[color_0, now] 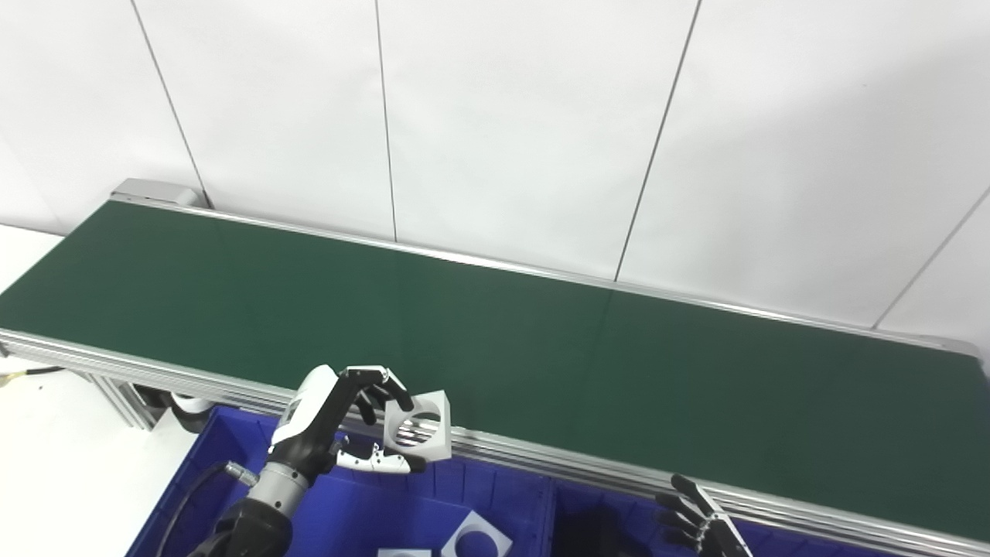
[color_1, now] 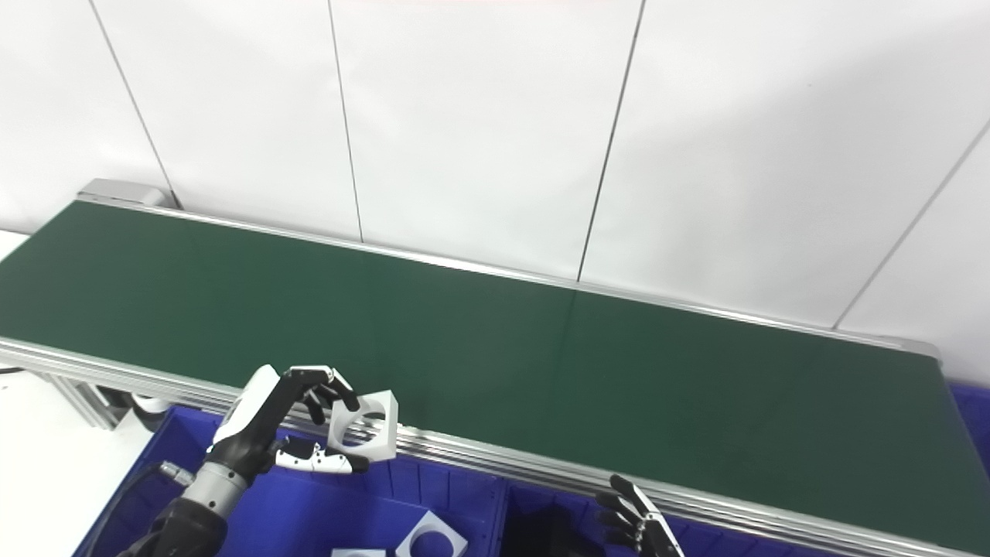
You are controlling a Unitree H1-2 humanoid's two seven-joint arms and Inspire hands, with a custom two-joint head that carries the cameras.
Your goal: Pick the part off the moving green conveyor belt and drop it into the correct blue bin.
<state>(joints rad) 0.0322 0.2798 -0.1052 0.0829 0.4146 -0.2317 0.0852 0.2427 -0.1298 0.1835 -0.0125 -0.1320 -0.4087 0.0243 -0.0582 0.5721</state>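
Pinching a white square part [color_0: 418, 430] with a round hole, the left hand [color_0: 332, 422] holds it tilted above the near aluminium rail [color_0: 541, 456] of the green conveyor belt [color_0: 495, 333], its fingers on the part's top corner and its thumb under the lower edge. At 6 o'clock of the part lies the blue bin [color_0: 363, 510], where two more white square pieces [color_0: 476, 538] rest. At 4 o'clock the right hand [color_0: 700, 522] waits with fingers spread, holding nothing, beside a dark compartment [color_0: 595, 530]. White wall panels [color_0: 510, 116] stand behind the belt.
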